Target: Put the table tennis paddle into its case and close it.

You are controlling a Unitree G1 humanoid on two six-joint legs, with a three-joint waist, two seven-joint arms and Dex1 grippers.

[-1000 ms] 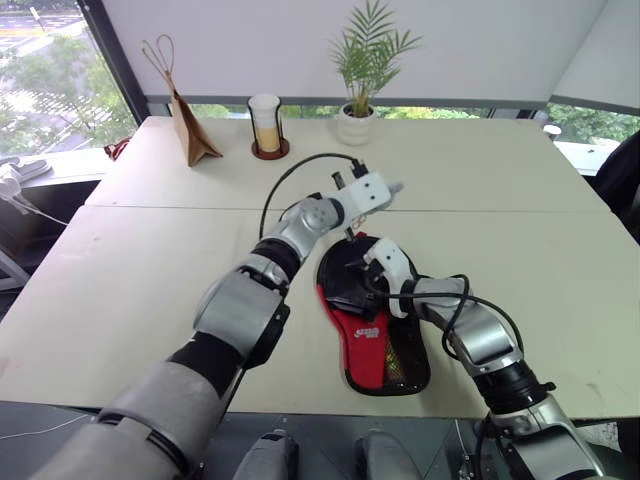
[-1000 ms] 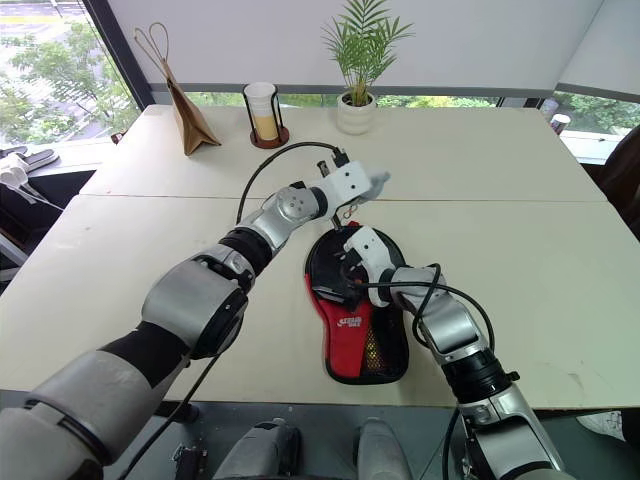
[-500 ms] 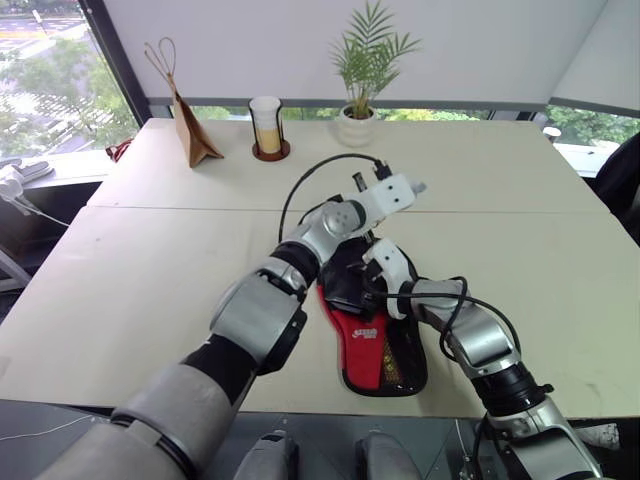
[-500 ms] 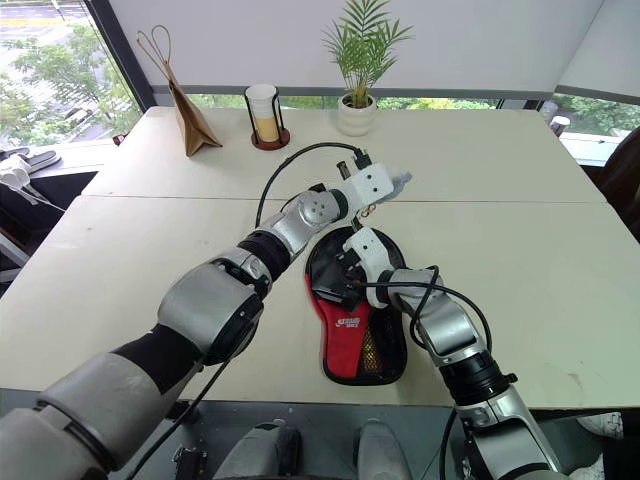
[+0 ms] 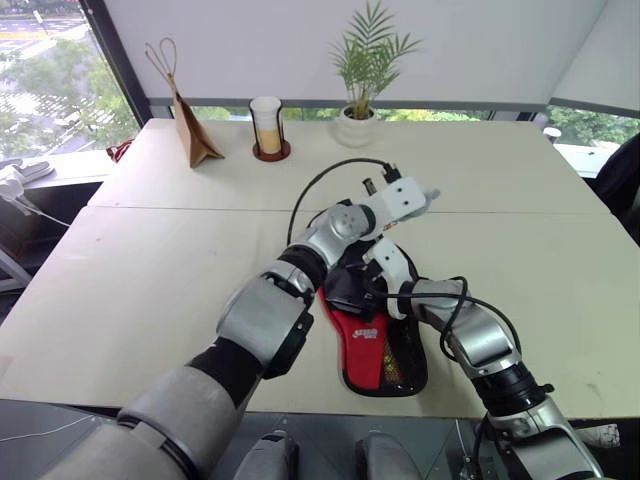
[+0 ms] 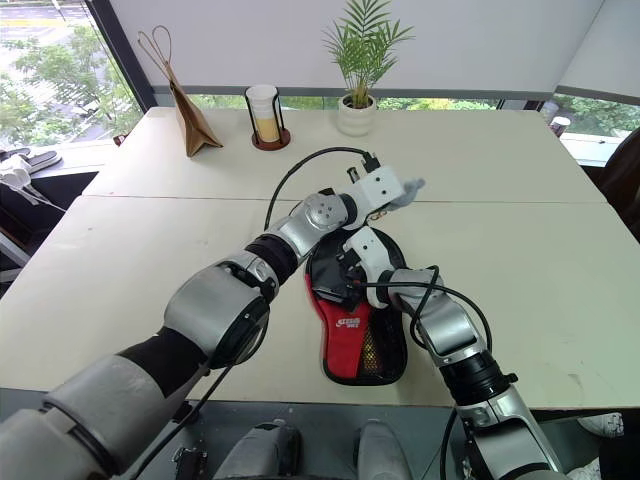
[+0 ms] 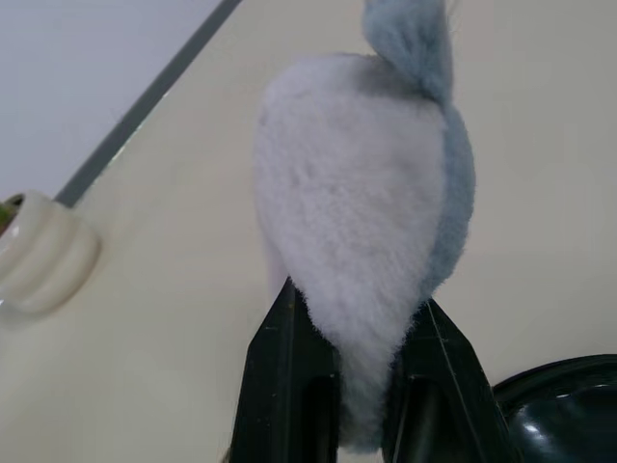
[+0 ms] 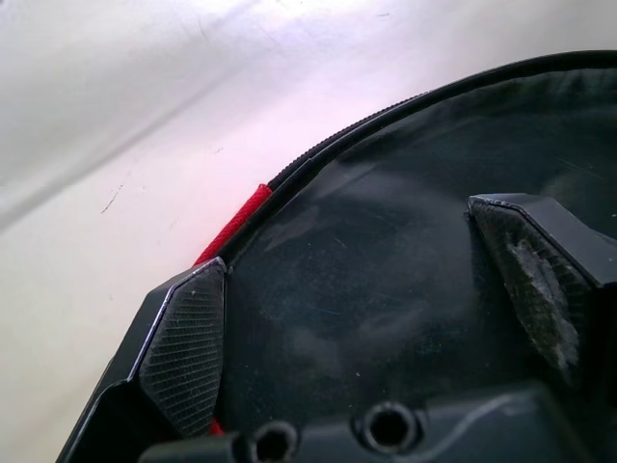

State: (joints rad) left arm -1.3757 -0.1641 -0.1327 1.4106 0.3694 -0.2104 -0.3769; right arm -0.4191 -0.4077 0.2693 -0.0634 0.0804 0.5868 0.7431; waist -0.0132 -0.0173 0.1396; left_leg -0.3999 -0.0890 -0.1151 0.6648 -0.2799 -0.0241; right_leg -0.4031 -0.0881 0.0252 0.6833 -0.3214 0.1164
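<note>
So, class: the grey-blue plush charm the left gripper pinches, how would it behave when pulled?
The plush charm looks soft and fluffy, so it probably squashes between the left gripper fingers. It seems light. Its fur might slip from a loose grip, so tugging the case by it seems unreliable.

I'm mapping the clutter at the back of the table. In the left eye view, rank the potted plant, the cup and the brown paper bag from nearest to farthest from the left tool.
1. Potted plant, straight behind the left tool.
2. Cup, back and leftward.
3. Brown paper bag, farthest left.
</note>
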